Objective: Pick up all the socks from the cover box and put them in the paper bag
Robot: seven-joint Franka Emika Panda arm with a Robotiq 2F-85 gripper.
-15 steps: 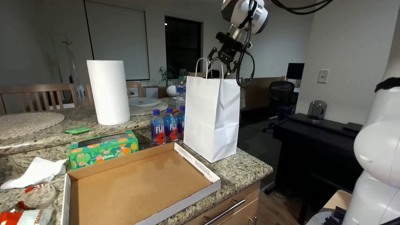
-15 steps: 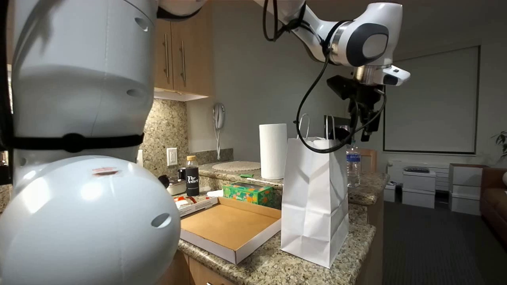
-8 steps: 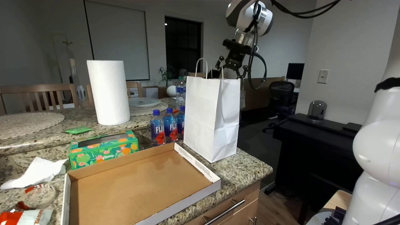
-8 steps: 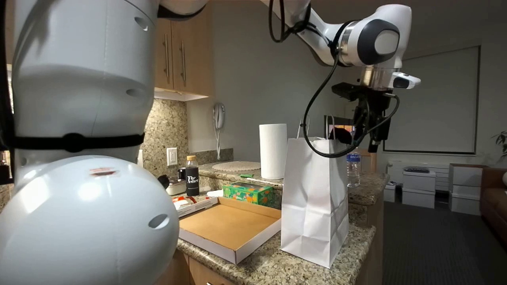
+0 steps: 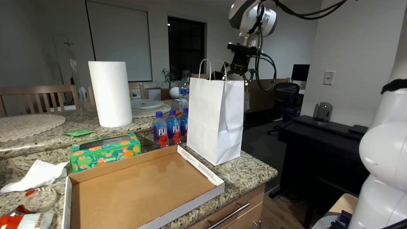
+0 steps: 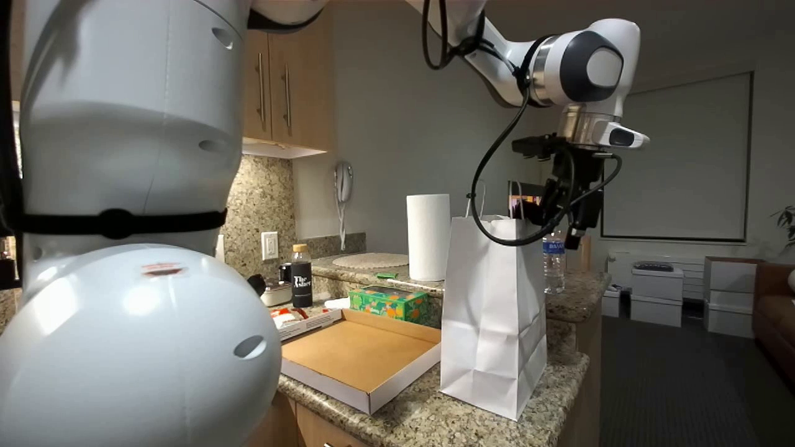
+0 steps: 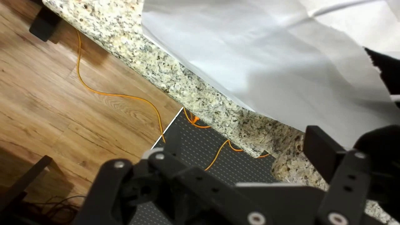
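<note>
The white paper bag [image 5: 206, 117] stands upright on the counter, its two handles up, and also shows in an exterior view [image 6: 490, 316]. The shallow cover box [image 5: 143, 187] lies beside it; no sock shows on its brown floor. My gripper [image 5: 234, 78] is behind the bag's rim, pointing down. In the wrist view my gripper [image 7: 245, 145] has its fingers wide apart with nothing between them, over the counter edge and beside the bag [image 7: 265, 56]. A dark shape [image 7: 384, 72] shows past the bag's rim; I cannot tell whether it is a sock. The bag's inside is hidden.
A tissue box [image 5: 106, 152], several water bottles [image 5: 173, 127] and a paper towel roll [image 5: 111, 93] stand behind the box and bag. A clear bottle [image 6: 554, 261] stands near the gripper. The granite counter's edge [image 7: 175, 78] drops to the floor beside the bag.
My gripper has moved lower in both exterior views and rightward in one, and its tilt has changed slightly. The bag and the box have not moved.
</note>
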